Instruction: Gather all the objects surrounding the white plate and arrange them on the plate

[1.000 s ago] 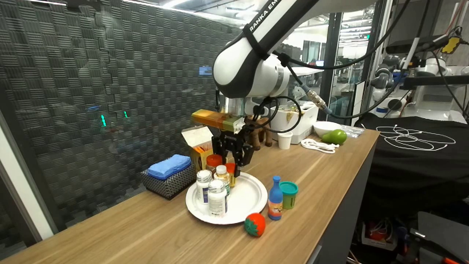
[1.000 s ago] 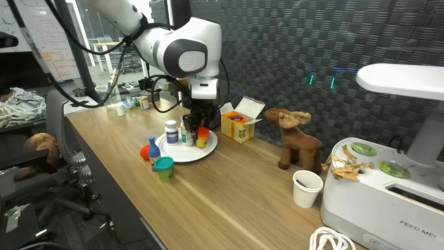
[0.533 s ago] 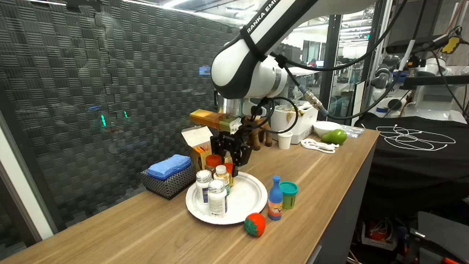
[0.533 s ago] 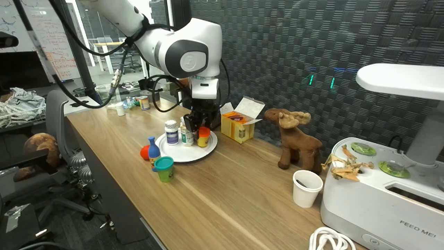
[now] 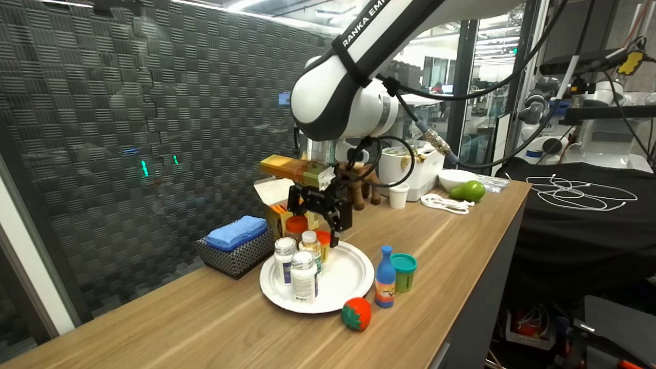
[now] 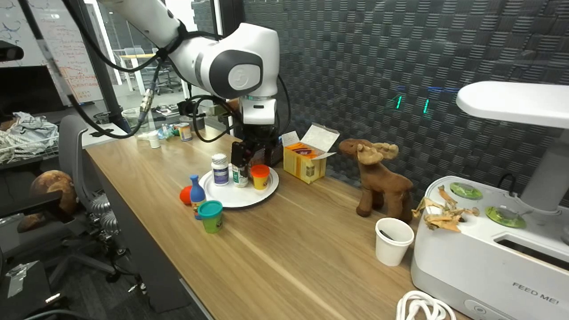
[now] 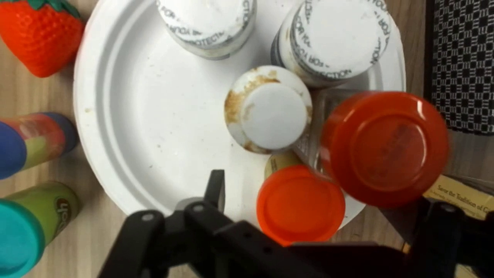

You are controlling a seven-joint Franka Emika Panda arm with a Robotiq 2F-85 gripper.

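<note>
Plate (image 7: pixel 173 116): beneath gripper (image 6: pixel 254 168)
Orange-lidded tub (image 6: pixel 260 178): just released, upright on plate, under gripper; placement looks done
Gripper: spread within the last second, holding nothing
Strawberry (image 5: pixel 359 312), blue bottle (image 5: pixel 385 279), teal-lidded tub (image 5: pixel 405 271): off plate, to one side of gripper; still to load

Bottles (image 5: pixel 304 281) stand on the plate (image 5: pixel 348 274) (strawberry (image 5: pixel 357 313) beside).

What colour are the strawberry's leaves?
Green leaves; they show best in an exterior view.
</note>
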